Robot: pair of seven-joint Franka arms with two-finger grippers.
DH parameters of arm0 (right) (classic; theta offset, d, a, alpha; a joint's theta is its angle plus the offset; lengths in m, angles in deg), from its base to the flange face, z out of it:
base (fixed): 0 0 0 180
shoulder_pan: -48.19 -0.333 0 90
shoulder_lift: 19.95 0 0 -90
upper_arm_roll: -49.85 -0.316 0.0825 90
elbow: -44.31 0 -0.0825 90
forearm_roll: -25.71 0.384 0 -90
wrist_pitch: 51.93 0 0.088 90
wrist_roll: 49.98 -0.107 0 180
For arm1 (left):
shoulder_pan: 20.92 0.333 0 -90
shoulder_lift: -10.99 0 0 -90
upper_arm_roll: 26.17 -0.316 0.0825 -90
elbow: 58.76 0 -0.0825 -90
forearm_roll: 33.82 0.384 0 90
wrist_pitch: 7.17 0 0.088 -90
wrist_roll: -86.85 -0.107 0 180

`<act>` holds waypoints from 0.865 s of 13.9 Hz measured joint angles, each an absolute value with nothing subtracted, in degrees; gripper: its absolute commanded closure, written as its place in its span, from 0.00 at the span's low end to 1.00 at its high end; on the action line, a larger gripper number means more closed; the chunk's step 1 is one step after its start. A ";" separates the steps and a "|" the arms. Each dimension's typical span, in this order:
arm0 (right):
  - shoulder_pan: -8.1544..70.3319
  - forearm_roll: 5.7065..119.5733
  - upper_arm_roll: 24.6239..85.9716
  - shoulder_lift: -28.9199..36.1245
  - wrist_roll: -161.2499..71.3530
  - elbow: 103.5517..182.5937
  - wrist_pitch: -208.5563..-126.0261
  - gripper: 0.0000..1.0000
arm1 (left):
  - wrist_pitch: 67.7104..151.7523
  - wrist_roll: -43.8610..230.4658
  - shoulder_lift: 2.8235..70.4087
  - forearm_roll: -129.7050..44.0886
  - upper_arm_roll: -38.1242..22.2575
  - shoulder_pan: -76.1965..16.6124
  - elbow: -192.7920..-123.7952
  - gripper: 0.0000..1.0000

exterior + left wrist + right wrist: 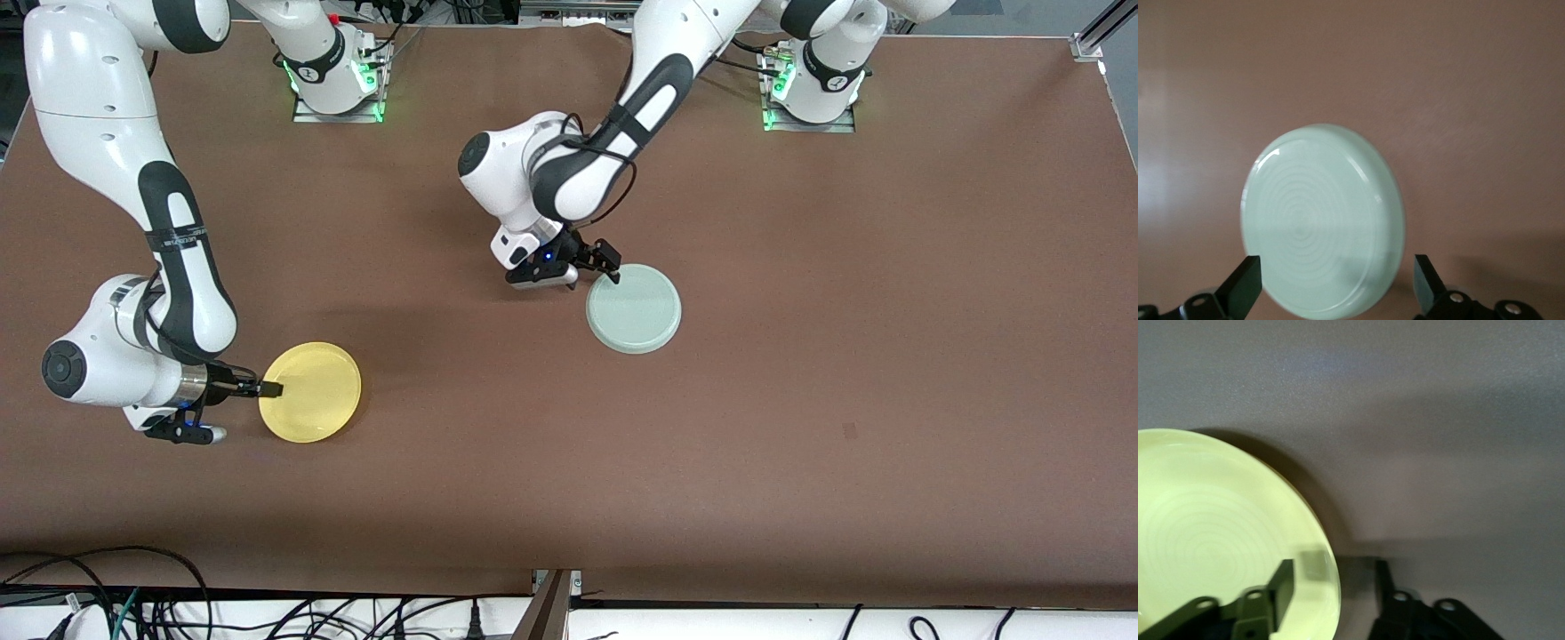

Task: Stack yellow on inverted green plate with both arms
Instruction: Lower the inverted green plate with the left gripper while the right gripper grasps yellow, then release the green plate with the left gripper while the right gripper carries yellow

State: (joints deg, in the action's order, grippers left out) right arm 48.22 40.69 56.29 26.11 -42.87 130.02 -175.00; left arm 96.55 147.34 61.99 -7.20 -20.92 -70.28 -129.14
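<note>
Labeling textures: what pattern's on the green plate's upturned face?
Concentric rings on pale mint green plate; clearest in left wrist view.
</note>
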 measured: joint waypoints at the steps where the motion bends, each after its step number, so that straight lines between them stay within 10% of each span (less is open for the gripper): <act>1: 48.22 40.69 56.29 26.11 -42.86 130.08 -174.99 1.00 | 98.72 147.58 61.58 -10.42 -20.92 -68.85 -128.54 0.00; 12: 45.54 40.93 50.15 22.93 -43.67 128.61 -174.73 1.00 | 90.85 119.56 46.29 -25.34 -20.85 -45.39 -127.42 0.00</act>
